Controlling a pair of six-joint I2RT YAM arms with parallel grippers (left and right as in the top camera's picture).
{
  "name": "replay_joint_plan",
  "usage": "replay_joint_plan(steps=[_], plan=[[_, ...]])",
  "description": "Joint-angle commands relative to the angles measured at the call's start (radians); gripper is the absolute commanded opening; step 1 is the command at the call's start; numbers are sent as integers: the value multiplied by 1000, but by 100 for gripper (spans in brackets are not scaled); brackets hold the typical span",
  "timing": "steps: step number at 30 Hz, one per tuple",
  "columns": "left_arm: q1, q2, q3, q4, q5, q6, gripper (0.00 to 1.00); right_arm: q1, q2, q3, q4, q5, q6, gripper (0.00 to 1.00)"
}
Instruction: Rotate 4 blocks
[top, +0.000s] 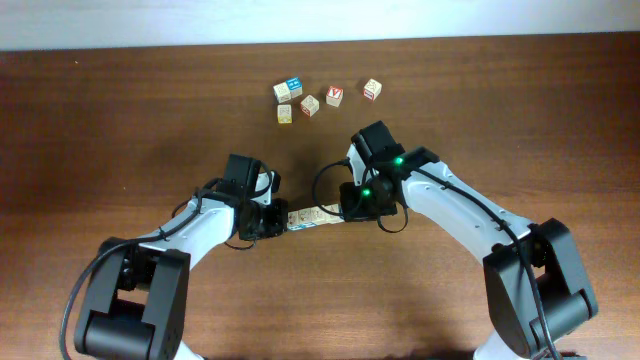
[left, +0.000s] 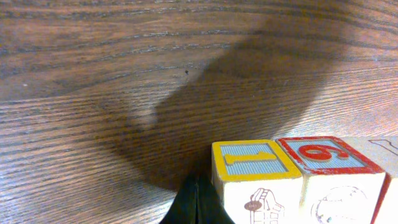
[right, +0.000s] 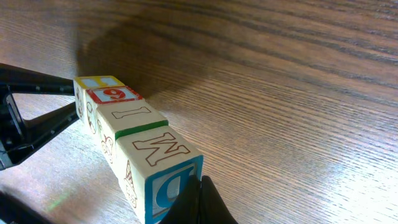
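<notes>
Though shut, fingers against the blocks.

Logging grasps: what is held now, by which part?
Nothing is gripped; both grippers are shut. The row of four pale wooden alphabet cubes lies between the left gripper at its yellow-framed end and the right gripper at its blue "D" face.

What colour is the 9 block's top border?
Red; the 9 block shows best in the left wrist view.

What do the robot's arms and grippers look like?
The left arm and right arm have white shells between black joints, with black cables looping alongside. The right arm shows two green lights. The left gripper and right gripper are black and pointed.
</notes>
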Motion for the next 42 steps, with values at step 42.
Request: replay_joint_plan(steps=[42], plan=[[-25, 4, 33, -89, 60, 16, 0, 155, -16, 82, 23, -100, 33, 4]])
